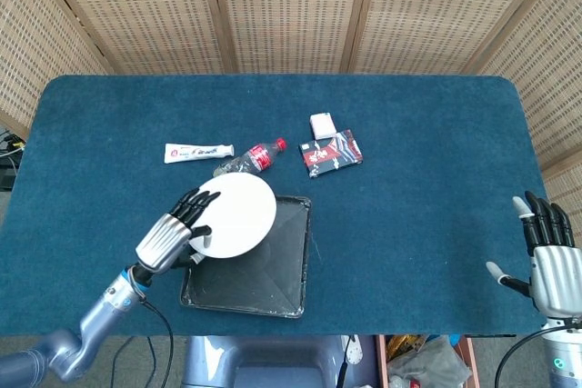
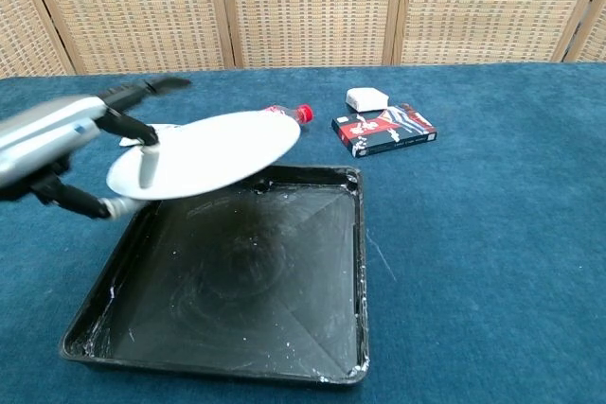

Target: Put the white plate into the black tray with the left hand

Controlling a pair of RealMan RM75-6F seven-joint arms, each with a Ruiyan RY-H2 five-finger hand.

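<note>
Even, bright light falls from above across the blue desk (image 1: 409, 188) in both views, leaving only soft, short shadows. The head view is sharp from edge to edge. In the chest view the black tray (image 2: 312, 328) shows dull sheen and pale scuffs on its floor, and the white plate (image 2: 213, 150) throws a faint shadow there. The left hand (image 2: 47, 144) holding the plate is slightly smeared by motion blur.

The white plate (image 1: 236, 215) hides much of the bottle (image 1: 257, 158).
</note>
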